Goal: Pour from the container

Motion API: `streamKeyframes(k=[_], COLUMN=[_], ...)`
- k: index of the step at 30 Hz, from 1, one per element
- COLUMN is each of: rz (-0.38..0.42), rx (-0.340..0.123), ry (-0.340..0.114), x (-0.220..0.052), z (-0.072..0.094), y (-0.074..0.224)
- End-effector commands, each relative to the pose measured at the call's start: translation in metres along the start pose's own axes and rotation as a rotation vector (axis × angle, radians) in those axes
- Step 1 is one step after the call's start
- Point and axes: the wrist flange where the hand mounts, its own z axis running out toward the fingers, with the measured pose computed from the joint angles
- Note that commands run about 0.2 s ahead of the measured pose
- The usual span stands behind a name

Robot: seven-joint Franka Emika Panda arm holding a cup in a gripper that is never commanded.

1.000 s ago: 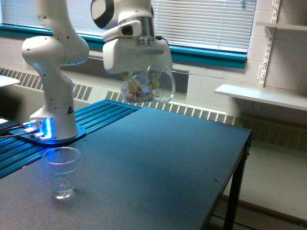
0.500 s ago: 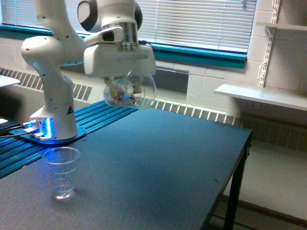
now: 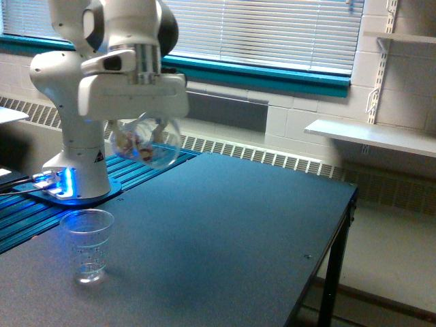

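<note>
Dark table point(image 3: 238, 225), cup point(image 3: 87, 245) near its front-left edge; gripper point(image 3: 139, 133) pinching the container point(image 3: 145, 142) aloft, apparently in transit, next needing alignment above the cup before tipping.

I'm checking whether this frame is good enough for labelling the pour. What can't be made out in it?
- Gripper fingers: exterior view, hidden behind the hand housing and the container; how they clamp it is unclear.
- Container contents: reddish bits, blurred; count and kind unreadable.
- Container mouth: its direction is lost in glare and blur.
- Plastic cup: too small to tell whether anything is inside.
- Table: near and left edges cut off by the frame.
</note>
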Motion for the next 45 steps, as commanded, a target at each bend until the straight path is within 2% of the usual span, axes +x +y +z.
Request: streamKeyframes(k=[1, 11, 22, 25, 36, 40, 45], rz=[-0.013, 0.005, 0.020, 0.031, 0.075, 0.097, 0.111], rx=[-0.028, -0.063, -0.121, -0.123, -0.187, -0.201, -0.231], ry=[-0.023, -0.074, -0.143, -0.158, -0.215, -0.249, -0.312], x=[-0.007, -0.018, -0.032, -0.032, -0.036, -0.038, -0.051], z=[0.007, 0.016, 0.035, 0.037, 0.056, 0.062, 0.072], y=[0.026, 0.058, 0.091, 0.094, 0.119, 0.123, 0.130])
